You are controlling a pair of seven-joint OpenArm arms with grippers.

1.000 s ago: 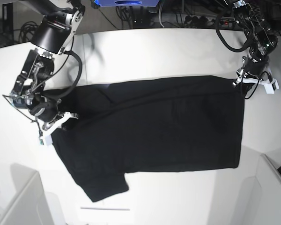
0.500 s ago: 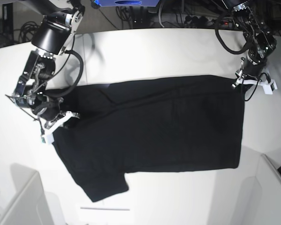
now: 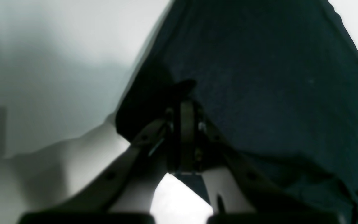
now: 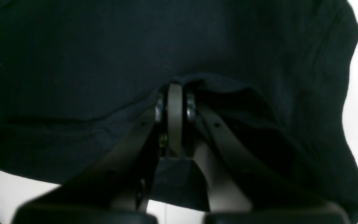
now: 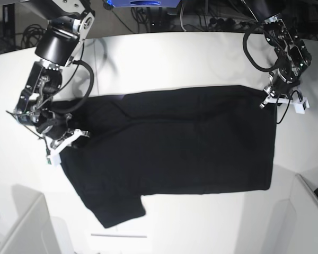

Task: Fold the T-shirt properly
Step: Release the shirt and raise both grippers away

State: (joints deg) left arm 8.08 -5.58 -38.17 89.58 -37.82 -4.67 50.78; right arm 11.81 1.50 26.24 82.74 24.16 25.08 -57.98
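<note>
The black T-shirt [image 5: 180, 143] lies spread flat on the white table [image 5: 175, 58], plain side up, with one sleeve at the front left [image 5: 116, 211]. My left gripper [image 5: 271, 99] is shut on the shirt's back right corner; in the left wrist view the fingertips [image 3: 182, 93] pinch the dark cloth [image 3: 275, 77] at its edge. My right gripper [image 5: 69, 140] is shut on the shirt's left edge; in the right wrist view the fingertips [image 4: 174, 90] pinch a fold of cloth [image 4: 89, 56]. No print shows.
White box-like walls stand at the front left [image 5: 21, 222] and front right [image 5: 307, 211] corners. Cables and a blue object [image 5: 143, 4] lie behind the table's back edge. Bare white table surrounds the shirt.
My left gripper has lowered a little, still holding the corner. My right gripper has stayed about where it was. The shirt's back edge looks a little straighter.
</note>
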